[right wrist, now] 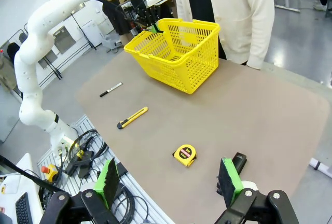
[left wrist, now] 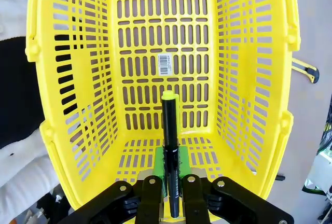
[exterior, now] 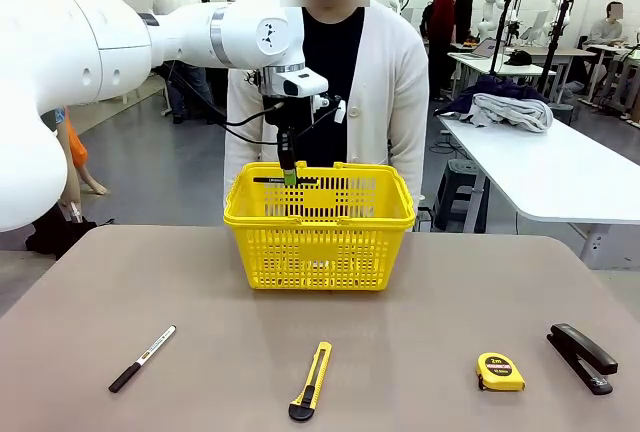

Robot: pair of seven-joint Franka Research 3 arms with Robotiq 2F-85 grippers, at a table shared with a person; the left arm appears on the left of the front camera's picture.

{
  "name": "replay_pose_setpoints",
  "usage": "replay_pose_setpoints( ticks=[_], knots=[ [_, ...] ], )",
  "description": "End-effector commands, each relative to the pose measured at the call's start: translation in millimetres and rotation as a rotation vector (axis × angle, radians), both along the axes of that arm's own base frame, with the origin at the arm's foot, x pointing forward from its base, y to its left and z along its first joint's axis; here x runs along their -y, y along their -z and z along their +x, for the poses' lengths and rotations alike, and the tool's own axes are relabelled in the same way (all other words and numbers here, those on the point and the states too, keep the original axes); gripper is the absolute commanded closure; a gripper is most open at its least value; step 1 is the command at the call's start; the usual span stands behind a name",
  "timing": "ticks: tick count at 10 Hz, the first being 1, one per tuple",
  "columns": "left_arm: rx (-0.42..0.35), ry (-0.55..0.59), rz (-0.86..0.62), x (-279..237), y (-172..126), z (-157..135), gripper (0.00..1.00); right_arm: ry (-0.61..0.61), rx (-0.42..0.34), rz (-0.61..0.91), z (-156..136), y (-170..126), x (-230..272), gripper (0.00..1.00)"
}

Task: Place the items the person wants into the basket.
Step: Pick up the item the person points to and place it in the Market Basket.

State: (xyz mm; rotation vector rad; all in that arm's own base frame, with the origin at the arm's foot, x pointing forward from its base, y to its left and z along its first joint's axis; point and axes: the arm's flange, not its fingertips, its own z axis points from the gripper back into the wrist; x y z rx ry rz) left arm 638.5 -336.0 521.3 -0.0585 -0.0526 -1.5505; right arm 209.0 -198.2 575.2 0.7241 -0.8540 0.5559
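Pen: slim black plastic pen with a yellow end (left wrist: 170,130) is lying level, running along the length of the bright yellow lattice plastic basket (left wrist: 31,42).
Left gripper (left wrist: 171,168): is pinching the pen crosswise, directly above the basket's floor.
Right gripper (right wrist: 168,182): is gaping empty, well apart from the basket.

Basket (exterior: 318,247): glossy yellow plastic, lattice walls; paper barcode sticker (left wrist: 165,64) on its bottom. Bench (exterior: 450,292): matt, smooth, grey-brown. Pen (left wrist: 170,130) in left end effector (left wrist: 171,168): shiny blk plastic w/ yellow tip; pads (left wrist: 158,164) matt green. Arm (exterior: 100,32) shell: glossy white. Cardigan (exterior: 400,82): soft white knit. Knife (exterior: 311,382), lower centre: yellow/blk plastic. Stapler (exterior: 582,355), lower right: blk, semi-gloss.
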Motion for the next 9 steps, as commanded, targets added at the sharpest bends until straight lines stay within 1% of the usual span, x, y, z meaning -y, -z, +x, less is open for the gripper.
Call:
replay_pose_setpoints(
  ticks=[1,3,4,5,7,9],
  knots=[
    [0.007,0.01,0.0,-1,-4,-1,0.89,-0.008,0.021,0.015,2,-1,0,0.0],
    [0.0,0.0,0.0,0,0,0,0.89,-0.008,0.021,0.015,2,-1,0,0.0],
    [-0.042,-0.006,-0.12,-4,15,8,0.89,-0.008,0.021,0.015,2,-1,0,0.0],
    [-0.039,-0.013,-0.14,-1,33,15,0.89,-0.008,0.021,0.015,2,-1,0,0.0],
    [-0.046,-0.015,-0.13,8,54,23,0.89,-0.008,0.021,0.015,2,-1,0,0.0],
    [-0.052,-0.021,-0.079,17,77,35,0.89,-0.008,0.021,0.015,2,-1,0,0.0]
  ],
)
